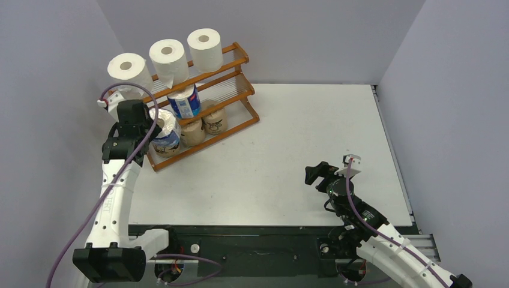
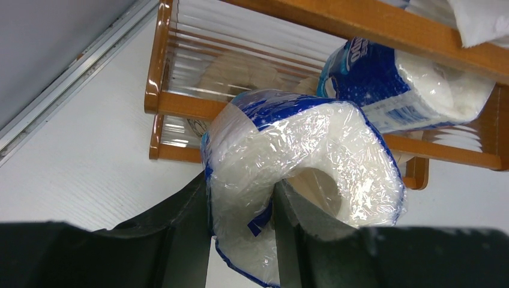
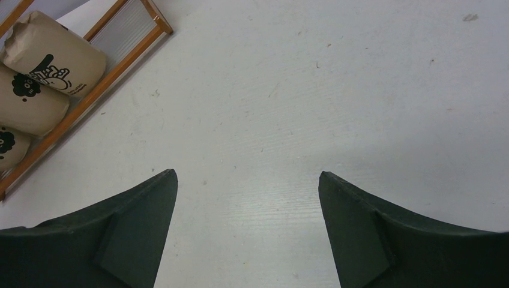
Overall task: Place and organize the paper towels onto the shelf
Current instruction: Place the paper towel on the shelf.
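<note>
While the blue-and-white wrapped roll [image 2: 300, 162] hangs in the left pincer [image 2: 243, 207] by its wall alone, one finger inside the hollow core and the other pressing the crinkled wrap from outside, it is squashed and tilted, just in front of the shelf [image 2: 180, 105] near its left end, about level with the middle tier. Its twin roll [image 2: 408, 90] lies on that tier, with free space beside it; three white rolls [image 1: 169, 57] line the top tier and the brown rolls [image 3: 54, 54] fill the bottom one. To do this step well, I judge the arm should lift the roll clear of the front rail, level it, set it down beside the twin without nudging it, and let go only once the slats bear the weight, since the slick wrap may slip. The right pincer [image 3: 247, 204] gapes wide, holding nothing, over the table [image 1: 312, 132], well apart from the shelf.
</note>
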{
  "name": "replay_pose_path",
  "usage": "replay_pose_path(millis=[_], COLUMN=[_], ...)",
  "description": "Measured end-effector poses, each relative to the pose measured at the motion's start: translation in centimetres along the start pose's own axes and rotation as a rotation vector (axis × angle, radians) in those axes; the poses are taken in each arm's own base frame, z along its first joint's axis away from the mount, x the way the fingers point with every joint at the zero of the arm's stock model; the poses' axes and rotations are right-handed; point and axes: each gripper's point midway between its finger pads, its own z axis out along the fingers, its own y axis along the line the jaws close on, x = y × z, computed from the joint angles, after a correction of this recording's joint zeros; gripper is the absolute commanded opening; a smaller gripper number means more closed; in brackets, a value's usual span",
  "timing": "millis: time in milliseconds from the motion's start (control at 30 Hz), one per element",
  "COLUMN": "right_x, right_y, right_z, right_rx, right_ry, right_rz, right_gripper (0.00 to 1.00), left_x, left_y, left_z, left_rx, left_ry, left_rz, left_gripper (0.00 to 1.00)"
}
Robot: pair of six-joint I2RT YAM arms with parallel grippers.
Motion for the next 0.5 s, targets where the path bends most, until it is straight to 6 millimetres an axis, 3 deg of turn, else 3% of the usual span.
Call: replay_pose_path(millis=[200,500], right_x=[0.2,0.3], right_y=[0.0,0.0], right_z=[0.0,0.0], right_rx=[-0.004,-0.009], right_ry=[0.007,0.004], right_rz=[-0.002,0.001], right_gripper=[0.83,0.83], left_x=[-1.6,-1.6], left_y=[0.5,1.1], left_z=[0.6,2.7], left_rx=[-0.021,-0.063], left_ry=[-0.035,-0.012], left_rz=[-0.037,-0.066], left_gripper=[0.27,0.27])
